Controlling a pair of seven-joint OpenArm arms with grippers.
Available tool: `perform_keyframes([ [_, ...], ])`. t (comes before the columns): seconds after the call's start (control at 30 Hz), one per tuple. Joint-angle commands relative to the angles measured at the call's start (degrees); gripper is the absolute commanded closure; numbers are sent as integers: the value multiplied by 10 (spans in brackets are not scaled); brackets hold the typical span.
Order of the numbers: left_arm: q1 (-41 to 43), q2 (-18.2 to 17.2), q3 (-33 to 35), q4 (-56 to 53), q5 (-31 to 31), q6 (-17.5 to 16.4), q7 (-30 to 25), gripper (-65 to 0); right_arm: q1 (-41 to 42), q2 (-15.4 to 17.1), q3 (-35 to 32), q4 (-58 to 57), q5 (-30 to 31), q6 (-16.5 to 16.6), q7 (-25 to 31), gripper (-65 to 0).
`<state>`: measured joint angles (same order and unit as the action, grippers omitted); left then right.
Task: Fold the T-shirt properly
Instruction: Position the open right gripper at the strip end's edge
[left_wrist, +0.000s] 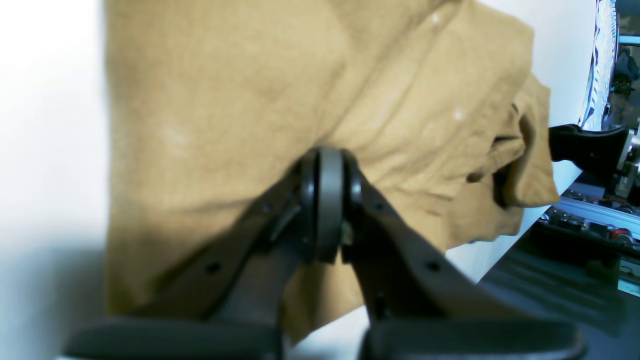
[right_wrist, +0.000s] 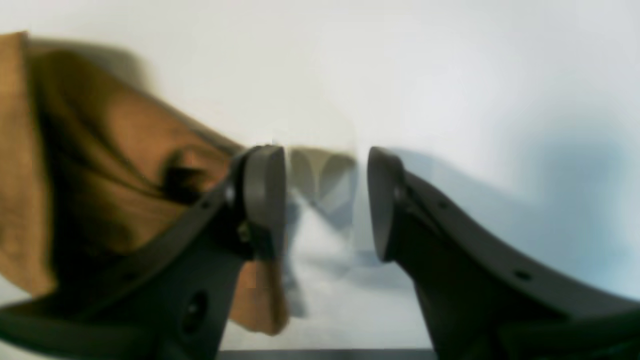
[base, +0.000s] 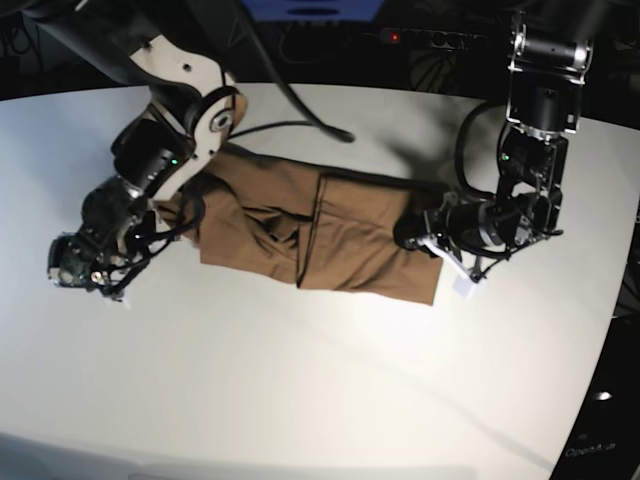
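Brown T-shirt lies mid-table, partly folded into a long band, bunched at 9 o'clock. Left gripper is clamped on its 3 o'clock edge; right gripper has fingers apart, empty, beside the bunch. Final folds remain.

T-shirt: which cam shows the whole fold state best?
Base view. The T-shirt shows mostly on the white table, lying as a long strip with a fold edge across its middle. Left wrist view gives most of the cloth beyond the shut left pincer. Right wrist view catches one bunched end beside the open right pincer.
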<state>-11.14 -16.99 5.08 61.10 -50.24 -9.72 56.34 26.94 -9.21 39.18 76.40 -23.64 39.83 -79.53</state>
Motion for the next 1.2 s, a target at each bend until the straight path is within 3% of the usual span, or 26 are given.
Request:
perform_keyframes([
  [0.0, 5, -9, 2, -13, 90, 40, 10, -23, 13, 2, -2, 10, -1, 2, -5, -248],
  [0.23, -13, -9, 4, -50, 90, 40, 1, -23, -8, 2, -1, 14, 3, 2, -5, -248],
  [0.43, -14, -9, 6, -66, 90, 40, -17, -23, -43, 2, -5, 41, 85, 2, -5, -248],
  [0.93, -14, -15, 6, -66, 90, 40, -13, -23, -45, 2, -9, 41, 87, 2, -5, -248],
  [1.17, -12, -12, 6, -65, 90, 40, -12, -23, -56, 2, -65, 42, 86, 2, -5, -248],
])
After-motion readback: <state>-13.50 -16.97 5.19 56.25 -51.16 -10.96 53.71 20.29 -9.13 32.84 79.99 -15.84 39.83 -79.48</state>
